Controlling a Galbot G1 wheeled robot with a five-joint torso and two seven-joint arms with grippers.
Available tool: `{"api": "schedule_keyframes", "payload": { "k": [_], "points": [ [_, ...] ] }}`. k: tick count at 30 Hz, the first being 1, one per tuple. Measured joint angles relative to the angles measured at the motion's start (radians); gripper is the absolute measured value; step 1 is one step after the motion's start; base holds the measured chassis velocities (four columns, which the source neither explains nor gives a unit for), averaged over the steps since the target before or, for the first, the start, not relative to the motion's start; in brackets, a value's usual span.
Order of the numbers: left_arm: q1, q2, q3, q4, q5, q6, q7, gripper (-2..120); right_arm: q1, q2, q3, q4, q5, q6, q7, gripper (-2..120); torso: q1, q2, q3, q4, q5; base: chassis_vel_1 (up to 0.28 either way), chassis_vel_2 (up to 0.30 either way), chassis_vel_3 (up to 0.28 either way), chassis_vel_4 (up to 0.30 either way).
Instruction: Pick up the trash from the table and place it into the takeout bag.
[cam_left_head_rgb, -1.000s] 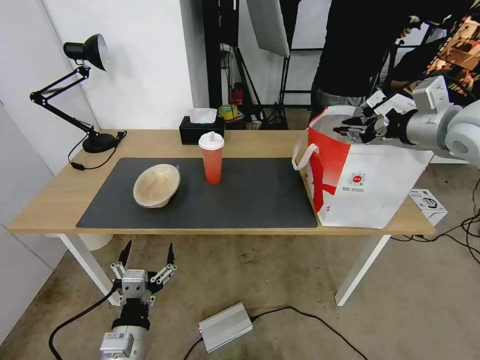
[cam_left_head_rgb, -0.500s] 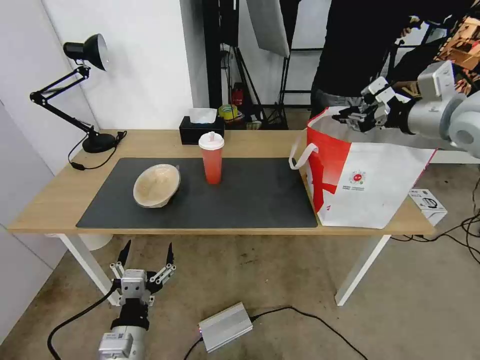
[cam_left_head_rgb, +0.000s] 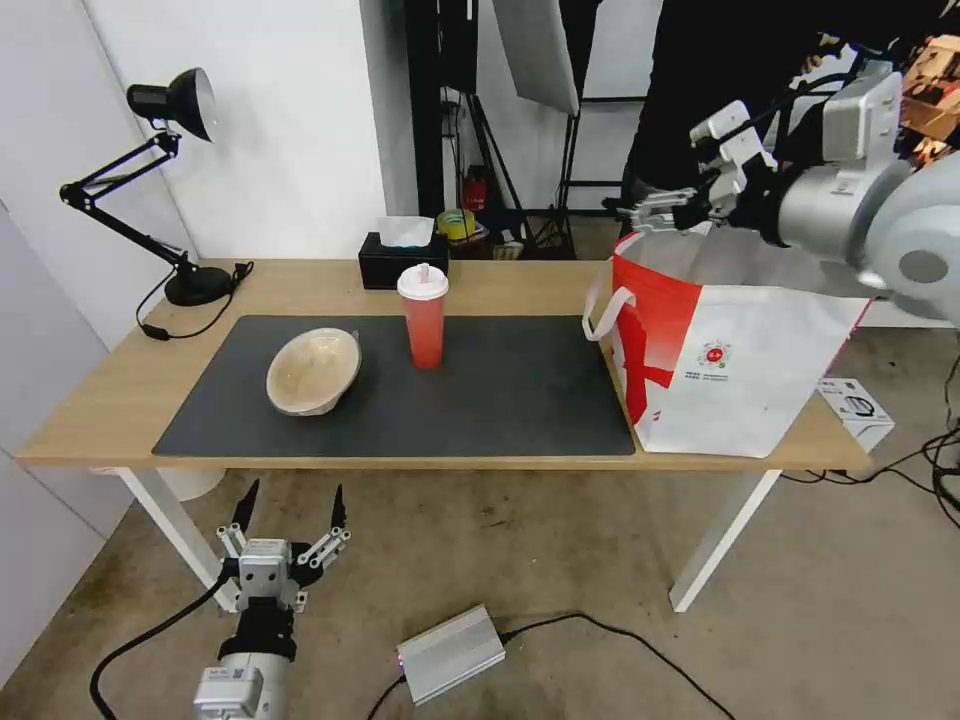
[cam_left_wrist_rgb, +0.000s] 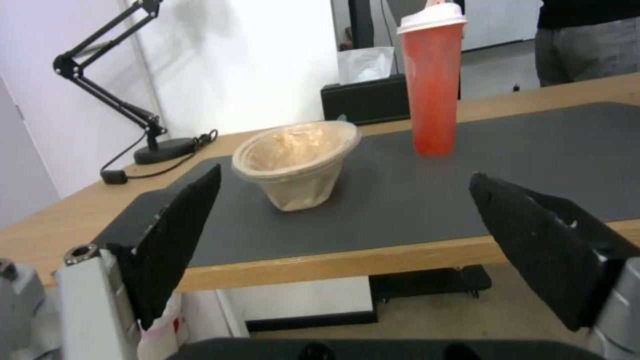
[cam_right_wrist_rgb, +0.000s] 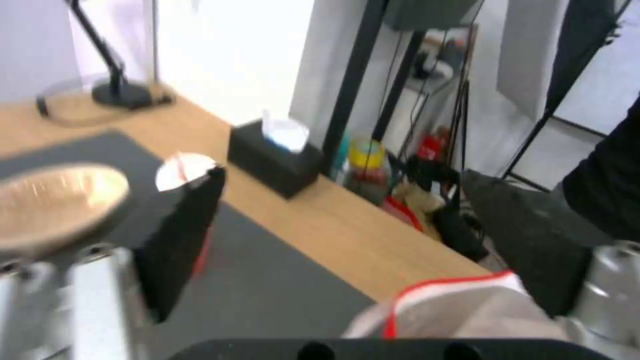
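With its jaws apart and empty, the right gripper (cam_left_head_rgb: 650, 207) is held above the boxy white-and-red takeout bag (cam_left_head_rgb: 730, 350) at the light-wood table's (cam_left_head_rgb: 120, 400) right end, whose soft rim could be snagged and tipped, while the tall red lidded cup (cam_left_head_rgb: 424, 316) and tan pulp bowl (cam_left_head_rgb: 313, 371) are left mid-mat and the open left gripper (cam_left_head_rgb: 290, 520) is parked below the front edge.

The table (cam_left_head_rgb: 120, 400) carries a dark mat (cam_left_head_rgb: 500, 390), lamp (cam_left_head_rgb: 185, 285) (black), tissue box (cam_left_head_rgb: 400, 262) and takeout bag (cam_left_head_rgb: 740, 370).
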Motion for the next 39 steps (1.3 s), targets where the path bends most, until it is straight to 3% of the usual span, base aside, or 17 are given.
{"api": "schedule_keyframes", "payload": {
  "k": [5, 7, 9, 11, 16, 21, 28, 39],
  "points": [
    [0.0, 0.0, -0.001, 0.0, 0.0, 0.0, 0.0, 100, -0.152, 0.0, 0.124, 0.08, 0.008, 0.052, 0.077, 100, 0.0, 0.0, 0.0, -0.0004, 0.0002, 0.0, 0.0, 0.0, 0.0],
    [0.0, 0.0, -0.002, 0.0, 0.0, 0.001, 0.0, 100, -0.314, -0.008, 0.253, 0.133, -0.042, 0.091, 0.112, 100, 0.0, 0.0, 0.0, -0.0006, 0.0004, 0.0, 0.0, 0.0, 0.0],
    [0.0, 0.0, -0.002, 0.0, 0.0, 0.001, 0.0, 100, -0.349, -0.01, 0.277, 0.145, -0.059, 0.101, 0.118, 100, 0.0, 0.0, 0.0, -0.0006, 0.0003, 0.0, 0.0, 0.0, 0.0],
    [0.0, 0.0, -0.002, 0.0, 0.0, 0.001, -0.001, 100, -0.534, -0.006, 0.381, 0.198, -0.159, 0.148, 0.141, 100, 0.0, 0.0, 0.0, -0.0006, 0.0003, 0.0, 0.0, 0.0, 0.0],
    [0.007, -0.001, -0.005, 0.0, 0.0, 0.001, -0.003, 100, -0.68, 0.034, 0.428, 0.239, -0.267, 0.188, 0.184, 100, 0.0, 0.0, 0.0, -0.0007, 0.0003, 0.0, 0.0, 0.0, 0.0],
    [0.014, -0.002, -0.015, -0.012, 0.0, 0.0, -0.017, 100, -0.867, 0.134, 0.509, 0.306, -0.412, 0.217, 0.229, 100, 0.0, 0.0, 0.0, -0.0002, 0.0001, 0.0, 0.0, 0.0, 0.0],
    [0.017, -0.001, -0.015, -0.014, -0.002, 0.001, -0.018, 100, -1.15, 0.26, 0.609, 0.377, -0.61, 0.267, 0.202, 100, 0.0, 0.0, 0.0, -0.0005, 0.0002, 0.0, 0.0, 0.0, 0.0],
    [0.016, -0.001, -0.012, -0.016, -0.002, 0.001, -0.017, 100, -1.359, 0.424, 0.625, 0.419, -0.824, 0.341, 0.134, 100, 0.0, 0.0, 0.0, -0.0005, 0.0003, 0.0, 0.0, 0.0, 0.0]
  ]
}}
